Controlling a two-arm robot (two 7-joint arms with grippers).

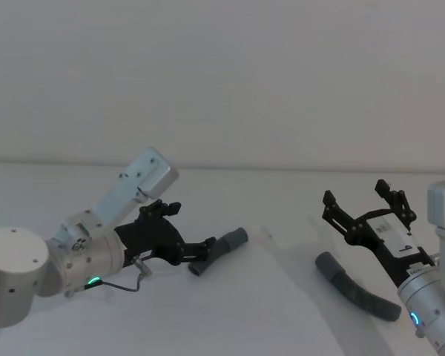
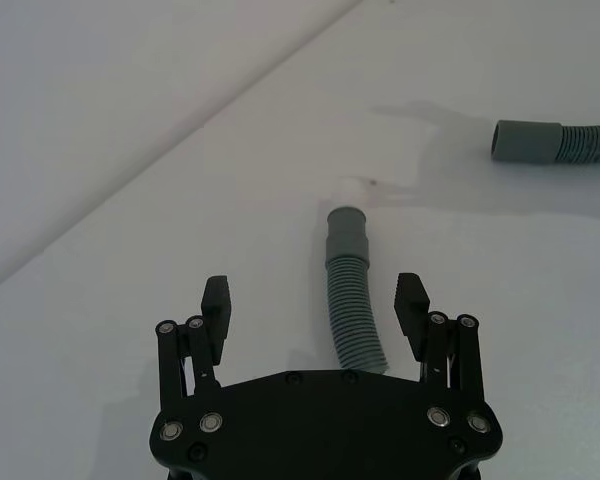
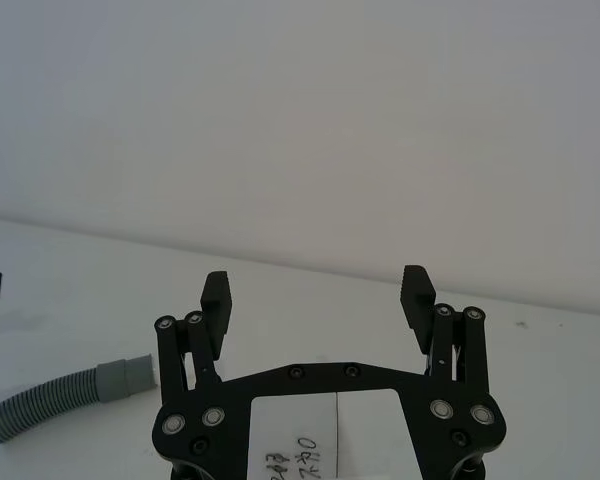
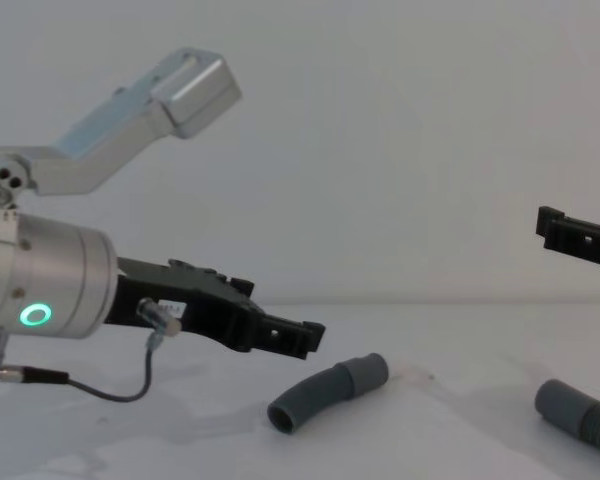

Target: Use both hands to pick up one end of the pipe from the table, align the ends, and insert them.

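Note:
Two pieces of dark grey ribbed pipe lie apart on the white table [image 1: 230, 319]. The short curved piece [image 1: 221, 249] [image 4: 320, 393] [image 3: 50, 398] has a smooth cuff [image 2: 346, 233] ending in a grey rim [image 2: 358, 189]. My left gripper [image 1: 202, 252] [image 2: 314, 302] [image 4: 292, 337] hovers open just above it, its fingers straddling the ribbed part without touching. The longer piece [image 1: 356, 289] [image 4: 578, 410] [image 2: 565, 142] lies to the right, its cuff facing left. My right gripper [image 1: 356, 194] [image 3: 316, 293] [image 4: 572, 232] hangs open above that piece, well off the table.
A plain pale wall rises behind the table's far edge. Bare tabletop separates the two pipe pieces. A thin black cable [image 4: 120, 390] loops under the left wrist, close to the table.

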